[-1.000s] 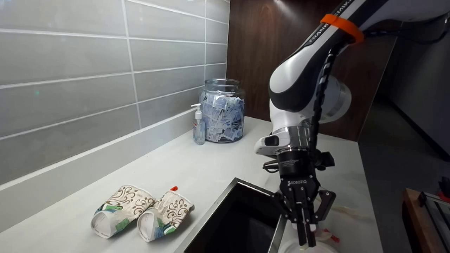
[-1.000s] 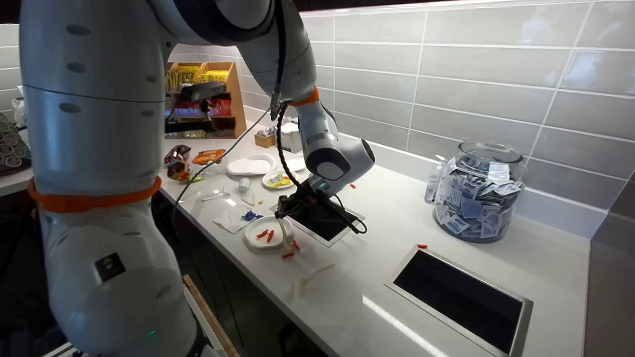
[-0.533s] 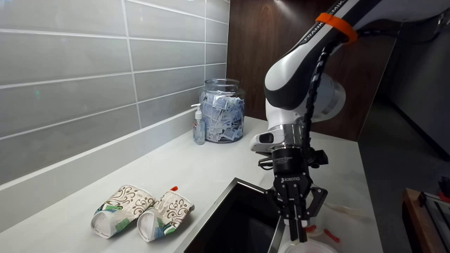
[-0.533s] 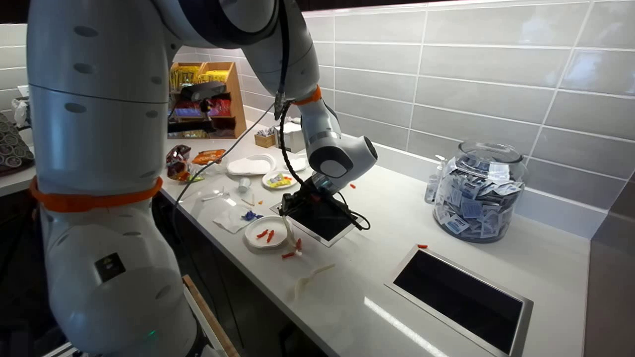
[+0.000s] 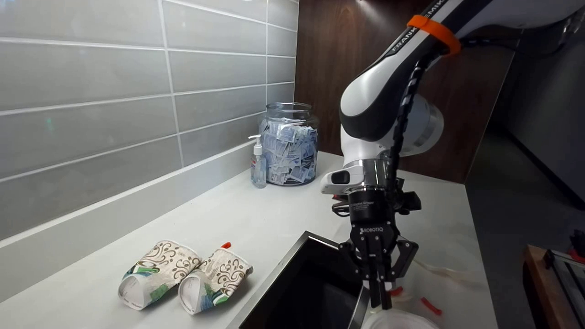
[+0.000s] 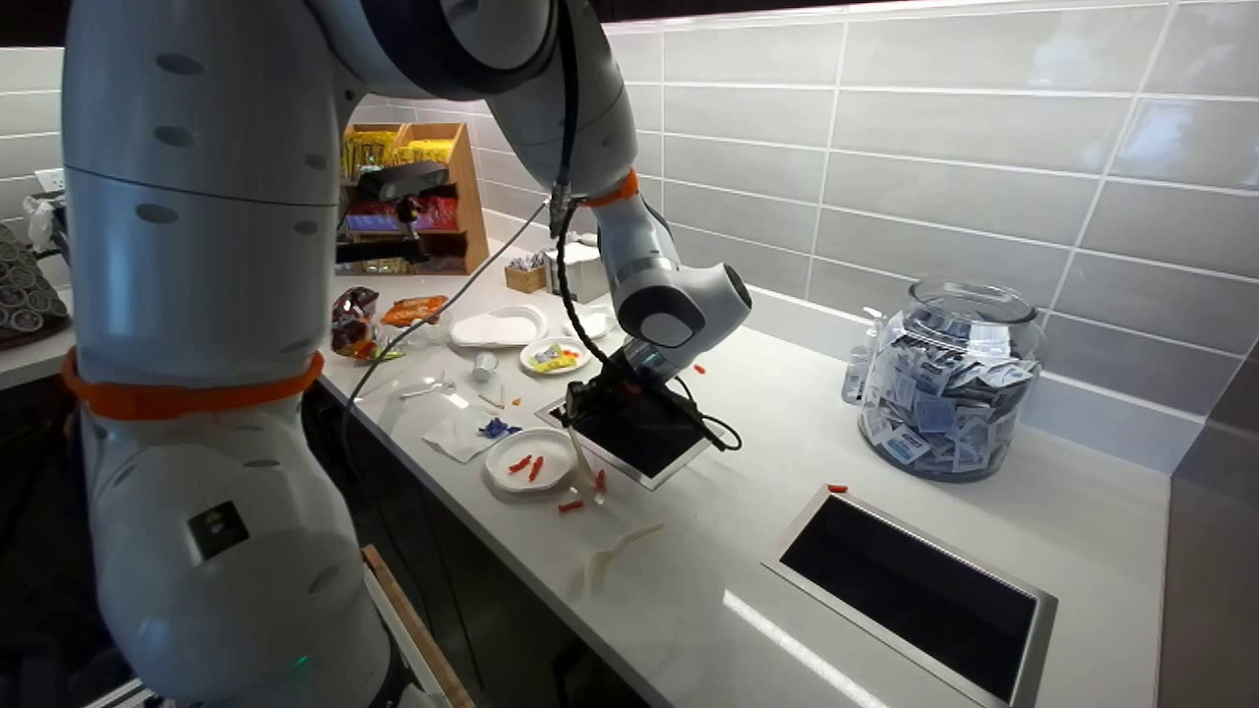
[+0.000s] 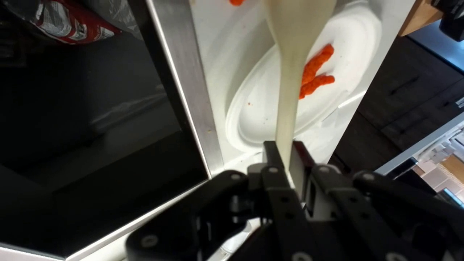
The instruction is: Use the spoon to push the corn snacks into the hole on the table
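Jaws clamped on the spoon [image 7: 290, 81]! Push crooked, and the corn snack [image 6: 600, 480] beside it could skid past the hole [image 6: 639, 442].

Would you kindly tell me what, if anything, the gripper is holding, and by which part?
The gripper holds the spoon by its handle, pinched between the fingertips; the wide bowl end is outside the grip.

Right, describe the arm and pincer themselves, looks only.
The arm is white and black, with orange bands, white lettering beginning FRANK and a dark, spiral-wrapped cable. The pincer is mostly black and jointed, marked ROBOTIQ in white.
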Tool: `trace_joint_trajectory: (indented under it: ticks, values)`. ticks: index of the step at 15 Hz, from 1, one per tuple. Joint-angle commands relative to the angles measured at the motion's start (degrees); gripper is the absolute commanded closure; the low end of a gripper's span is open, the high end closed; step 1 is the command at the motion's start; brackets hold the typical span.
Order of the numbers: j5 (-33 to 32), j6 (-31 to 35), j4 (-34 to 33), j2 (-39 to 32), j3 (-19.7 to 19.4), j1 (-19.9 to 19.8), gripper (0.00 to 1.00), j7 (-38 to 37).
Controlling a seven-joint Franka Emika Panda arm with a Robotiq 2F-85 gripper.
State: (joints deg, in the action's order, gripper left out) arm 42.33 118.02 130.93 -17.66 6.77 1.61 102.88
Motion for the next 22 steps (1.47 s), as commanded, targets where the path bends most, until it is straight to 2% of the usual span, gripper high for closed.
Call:
trace_joint_trajectory:
  ticks: [1,11,22]
  values:
    - [-3.4,-1.04,0.96,1.2,-0.18,0.21,0.97,-3.45]
    - [-7.77,-1.69,-0.98,-0.86,0.23,-0.83,0.97,-3.05]
    - [-4.46,-3.93,-4.92,-3.69,0.93,-2.02,0.97,-1.94]
